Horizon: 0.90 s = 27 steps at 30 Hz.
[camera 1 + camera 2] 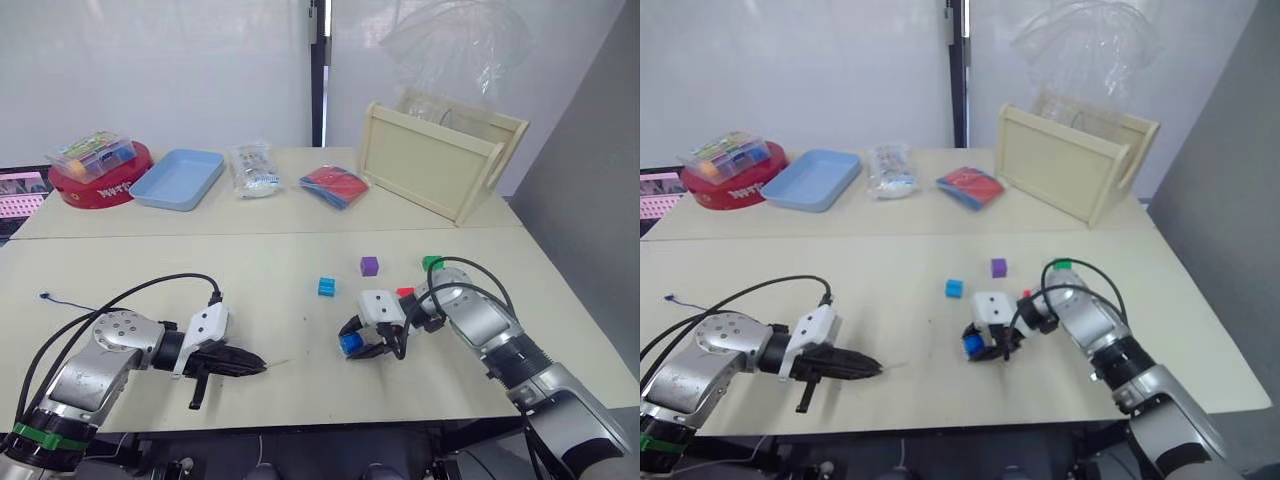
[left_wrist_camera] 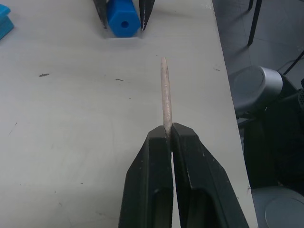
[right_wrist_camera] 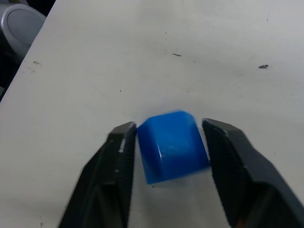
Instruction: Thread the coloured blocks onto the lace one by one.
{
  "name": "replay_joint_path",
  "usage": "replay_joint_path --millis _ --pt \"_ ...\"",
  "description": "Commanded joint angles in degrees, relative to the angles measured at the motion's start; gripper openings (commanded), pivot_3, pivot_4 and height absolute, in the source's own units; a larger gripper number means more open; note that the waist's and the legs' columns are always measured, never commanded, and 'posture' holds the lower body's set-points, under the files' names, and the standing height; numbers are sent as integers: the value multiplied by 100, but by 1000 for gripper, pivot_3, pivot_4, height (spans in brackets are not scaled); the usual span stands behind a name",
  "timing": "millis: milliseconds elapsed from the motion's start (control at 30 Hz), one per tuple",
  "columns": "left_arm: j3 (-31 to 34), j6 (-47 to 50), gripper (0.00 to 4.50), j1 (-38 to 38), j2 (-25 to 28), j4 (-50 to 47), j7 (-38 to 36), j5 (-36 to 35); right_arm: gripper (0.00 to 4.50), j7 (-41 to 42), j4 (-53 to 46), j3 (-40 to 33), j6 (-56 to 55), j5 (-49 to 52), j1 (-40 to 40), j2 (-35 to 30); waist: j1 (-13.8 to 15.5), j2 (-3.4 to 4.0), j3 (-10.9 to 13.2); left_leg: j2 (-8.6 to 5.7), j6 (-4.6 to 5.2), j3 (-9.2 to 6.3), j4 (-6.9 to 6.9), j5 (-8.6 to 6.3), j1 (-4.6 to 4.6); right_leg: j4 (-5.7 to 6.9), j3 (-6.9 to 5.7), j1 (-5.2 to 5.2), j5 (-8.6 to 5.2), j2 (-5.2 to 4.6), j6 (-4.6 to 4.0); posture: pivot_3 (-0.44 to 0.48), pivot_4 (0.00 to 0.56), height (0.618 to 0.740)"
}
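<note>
On the table [image 1: 150,270] we see our right gripper [image 3: 168,142] straddling the blue block [image 3: 172,145], one finger touching, not clamped. Facing that block, our left gripper [image 2: 169,137] pinches the lace's pale tip [image 2: 165,95]. Cyan block [image 1: 326,286] and purple block [image 1: 369,265] lie behind it; no writing is legible.

Even, bright light is washing the pale bench [image 1: 150,290]; shadows are lying soft and short. The white wall behind is glowing near overexposure. The blue block [image 3: 173,145] is showing slight motion blur at its edges.

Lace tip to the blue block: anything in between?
Nothing. In the left wrist view, bare table separates the lace tip from the blue block.
</note>
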Motion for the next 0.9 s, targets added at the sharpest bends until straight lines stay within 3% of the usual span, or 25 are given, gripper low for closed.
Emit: replay_joint_path --millis 33,300,433,600,900 --pt "63 138 0 -49 70 -219 88 -79 1274 -124 -257 -247 69 18 47 8 -3 0 0 0 0 0 0 0 0 0 0 0 0 0 0 0 150 740" --pt "-359 1473 0 -575 -69 -751 695 -134 1274 -734 -1469 -338 1554 35 414 96 3 0 0 -2 0 0 3 0 -4 2 1 0 0 0 0 0 150 740" --pt "-678 1662 0 -831 -73 -701 635 -108 1274 -1021 -1848 -223 2108 -64 587 180 -10 0 0 -1 0 -1 3 0 -1 4 0 0 0 2 0 0 150 740" --pt "-1329 1840 0 -1192 -165 -409 877 453 1274 -1120 -1964 -56 2325 -195 752 143 1 -1 0 -4 0 -1 3 0 1 2 0 2 0 1 0 0 150 740" --pt "-1571 1916 0 -1560 -527 -202 944 515 1274 -1094 -2255 -17 2593 -111 877 92 2 -1 0 -5 0 -1 3 0 -2 0 0 2 0 0 0 0 150 740"
